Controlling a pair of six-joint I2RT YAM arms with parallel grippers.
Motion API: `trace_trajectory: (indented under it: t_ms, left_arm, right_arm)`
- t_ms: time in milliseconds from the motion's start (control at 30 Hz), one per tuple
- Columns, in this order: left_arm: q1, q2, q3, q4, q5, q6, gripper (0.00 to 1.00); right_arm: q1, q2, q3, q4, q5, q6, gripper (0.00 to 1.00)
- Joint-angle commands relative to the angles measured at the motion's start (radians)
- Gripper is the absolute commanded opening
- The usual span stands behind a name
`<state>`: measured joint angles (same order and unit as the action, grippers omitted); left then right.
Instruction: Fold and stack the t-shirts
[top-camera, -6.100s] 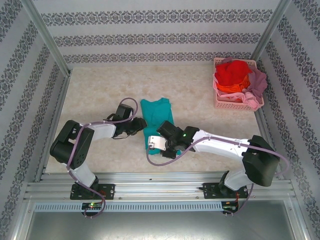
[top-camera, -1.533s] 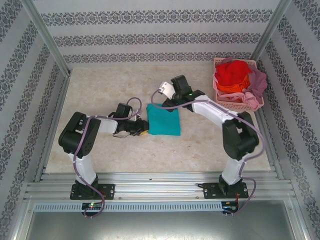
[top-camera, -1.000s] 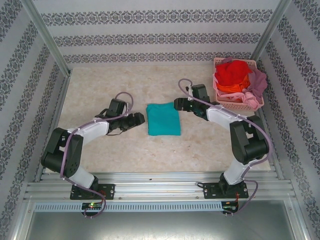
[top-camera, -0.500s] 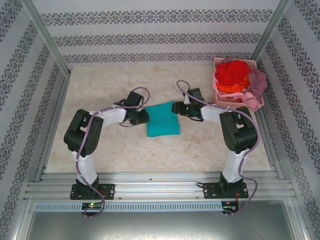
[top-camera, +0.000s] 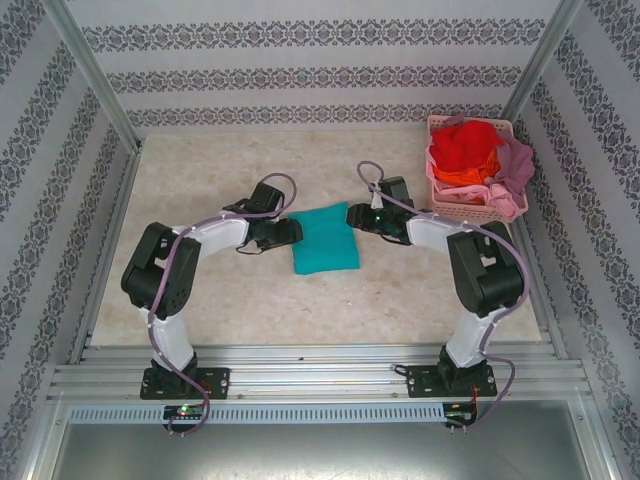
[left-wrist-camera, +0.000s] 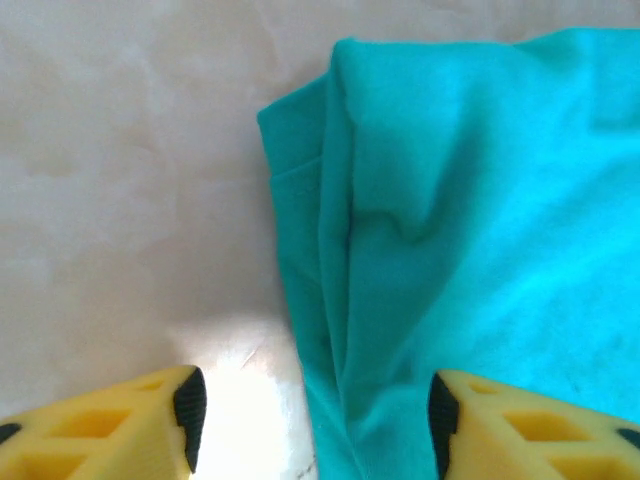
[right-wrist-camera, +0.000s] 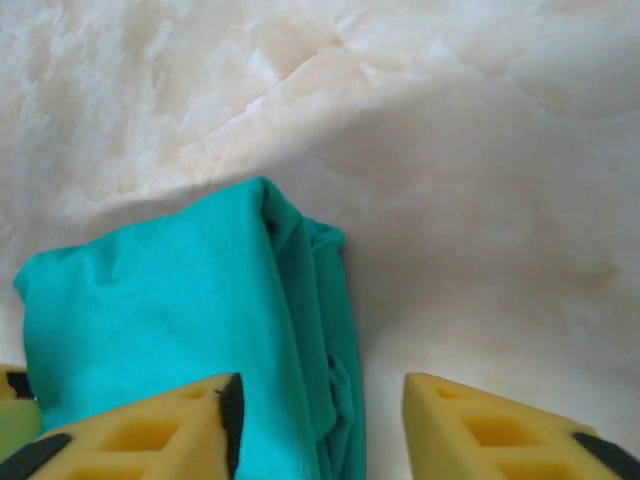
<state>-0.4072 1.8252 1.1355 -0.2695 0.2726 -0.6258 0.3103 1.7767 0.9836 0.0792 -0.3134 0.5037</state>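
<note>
Four shirts show from the top camera. The teal t-shirt (top-camera: 325, 240) lies folded into a compact rectangle in the middle of the table (top-camera: 200, 170). The red t-shirt (top-camera: 462, 143), orange t-shirt (top-camera: 458, 179) and mauve-pink t-shirt (top-camera: 515, 165) sit heaped in the pink basket (top-camera: 466, 209) at the far right corner. The left gripper (top-camera: 291, 232) sits at the teal fold's left edge and the right gripper (top-camera: 353, 216) at its far right corner.

From the left wrist, the left gripper (left-wrist-camera: 312, 418) stands wide open and holds nothing. One pad hangs over bare table, the other over the teal t-shirt (left-wrist-camera: 480, 240), so the layered edge runs between them.

From the right wrist, the right gripper (right-wrist-camera: 318, 420) is parted about halfway and also empty. The teal t-shirt (right-wrist-camera: 160, 310) shows its rounded, stacked edge in the gap, with a strip of table beside it.

The cloth looks light, limp and thin, so the fold will likely slump or fan open if lifted by one layer. I would pinch through all the layers at the doubled edges, one gripper on each side, and keep the bundle level and low.
</note>
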Motion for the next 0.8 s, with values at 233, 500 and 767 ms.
trace_trajectory:
  t_ms: [233, 500, 767]
  left_arm:
    - [-0.117, -0.188, -0.167, 0.064, -0.064, -0.114, 0.67]
    - [-0.125, -0.090, -0.213, 0.164, 0.009, -0.158, 0.30]
    - [-0.093, -0.027, -0.166, 0.127, 0.004, -0.082, 0.13]
  right_arm:
    - [0.040, -0.188, -0.182, 0.055, 0.037, 0.009, 0.56]
    - [0.096, -0.106, -0.194, 0.100, 0.018, 0.067, 0.48]
    - [0.105, -0.066, -0.195, 0.128, 0.023, 0.104, 0.37]
